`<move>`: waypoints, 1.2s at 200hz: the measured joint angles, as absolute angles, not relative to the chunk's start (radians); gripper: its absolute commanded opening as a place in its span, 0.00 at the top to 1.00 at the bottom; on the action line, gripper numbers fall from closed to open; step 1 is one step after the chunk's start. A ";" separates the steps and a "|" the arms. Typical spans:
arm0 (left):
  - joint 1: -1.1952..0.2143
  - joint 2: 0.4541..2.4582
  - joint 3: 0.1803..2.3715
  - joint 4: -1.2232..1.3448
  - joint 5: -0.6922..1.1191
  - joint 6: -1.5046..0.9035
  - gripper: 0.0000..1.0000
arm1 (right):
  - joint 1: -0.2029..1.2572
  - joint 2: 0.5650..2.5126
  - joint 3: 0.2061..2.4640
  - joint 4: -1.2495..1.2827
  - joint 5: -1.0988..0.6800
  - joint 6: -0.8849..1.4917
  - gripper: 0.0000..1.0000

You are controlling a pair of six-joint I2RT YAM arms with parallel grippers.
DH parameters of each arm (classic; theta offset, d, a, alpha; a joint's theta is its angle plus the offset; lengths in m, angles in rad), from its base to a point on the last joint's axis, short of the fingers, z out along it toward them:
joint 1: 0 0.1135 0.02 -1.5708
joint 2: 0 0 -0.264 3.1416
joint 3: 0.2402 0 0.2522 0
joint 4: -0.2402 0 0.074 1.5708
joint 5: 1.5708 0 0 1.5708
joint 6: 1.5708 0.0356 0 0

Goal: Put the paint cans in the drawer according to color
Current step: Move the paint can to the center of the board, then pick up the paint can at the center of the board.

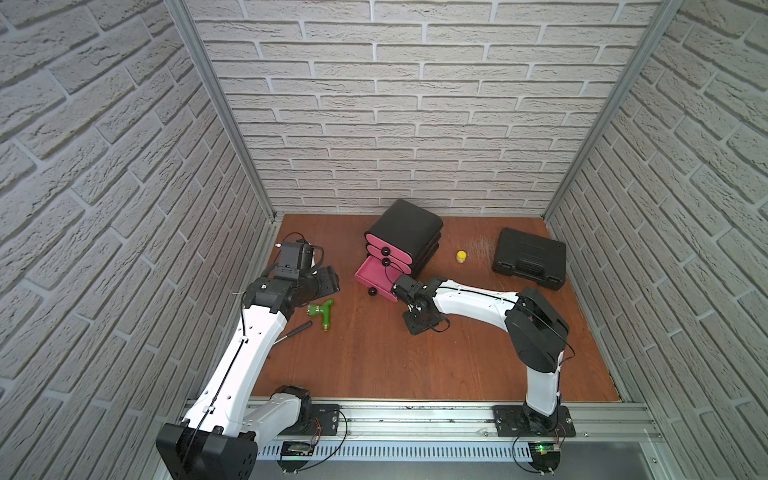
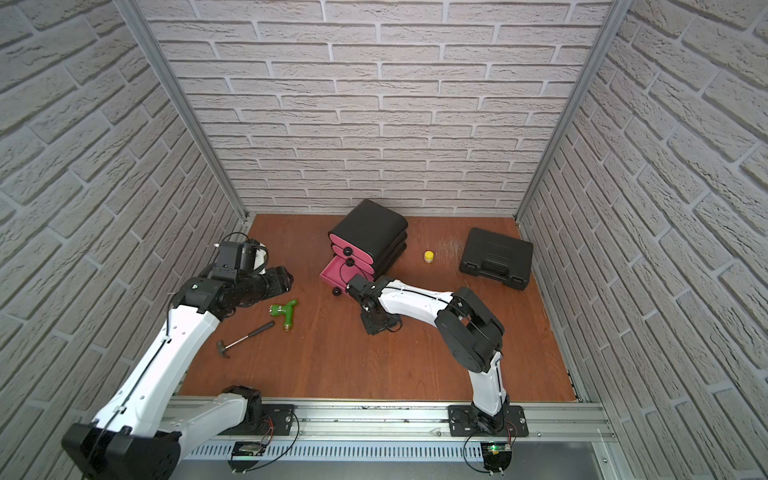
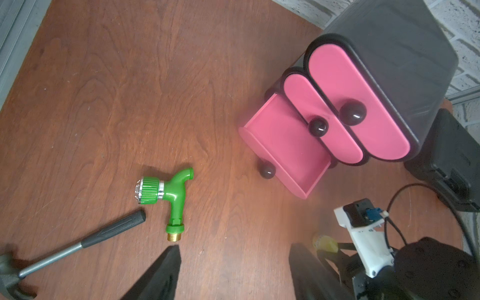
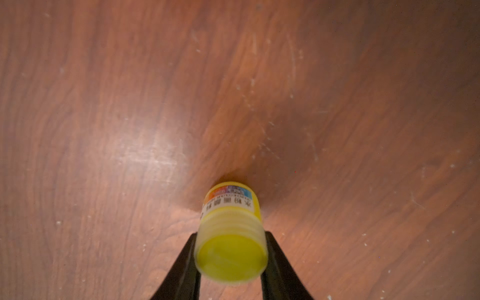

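Note:
The drawer cabinet [image 1: 409, 232] [image 2: 372, 230] is black with three pink drawers, and its bottom drawer [image 3: 283, 145] [image 1: 374, 278] is pulled out and looks empty. My right gripper [image 4: 230, 235] [image 1: 399, 287] is shut on the lid of a yellow paint can [image 4: 231, 233] [image 3: 324, 242]. It holds the can low over the wood, just beside that drawer's front corner. A second yellow paint can [image 1: 461, 256] [image 2: 429, 256] stands on the table right of the cabinet. My left gripper [image 3: 235, 249] [image 1: 328, 280] is open and holds nothing, left of the cabinet.
A green tap fitting [image 1: 322, 312] [image 3: 171, 197] and a hammer [image 2: 245, 338] [image 3: 78, 244] lie on the wooden table [image 1: 374, 365] near the left arm. A flat black case [image 1: 530, 257] sits at the back right. Brick-pattern walls close in three sides.

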State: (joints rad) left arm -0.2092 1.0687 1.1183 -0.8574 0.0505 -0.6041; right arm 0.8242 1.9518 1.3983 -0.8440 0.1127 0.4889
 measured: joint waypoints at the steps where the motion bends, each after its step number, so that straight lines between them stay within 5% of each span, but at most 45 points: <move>1: -0.209 1.069 1.118 -0.859 0.051 -0.604 0.31 | 0.825 1.953 1.401 -0.846 0.113 0.489 0.53; 54: -0.310 1.090 1.117 -0.892 0.024 -0.596 0.46 | 0.830 1.909 1.415 -0.888 0.123 0.494 0.24; 121: -0.650 1.364 1.122 -0.860 -0.075 -0.625 0.54 | 0.703 1.501 1.277 -1.009 0.226 0.596 0.01; 164: -0.794 1.636 1.216 -0.808 -0.078 -0.642 0.54 | 0.468 1.395 1.086 -1.043 0.274 0.646 0.00; 240: -0.861 1.878 1.401 -0.747 -0.022 -0.678 0.47 | 0.305 1.137 0.912 -1.053 0.291 0.666 0.01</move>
State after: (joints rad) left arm -0.8608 1.8782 1.4014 -0.7471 -0.0219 -0.6785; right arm 0.3054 1.1374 0.9115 -1.0531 0.2913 0.6659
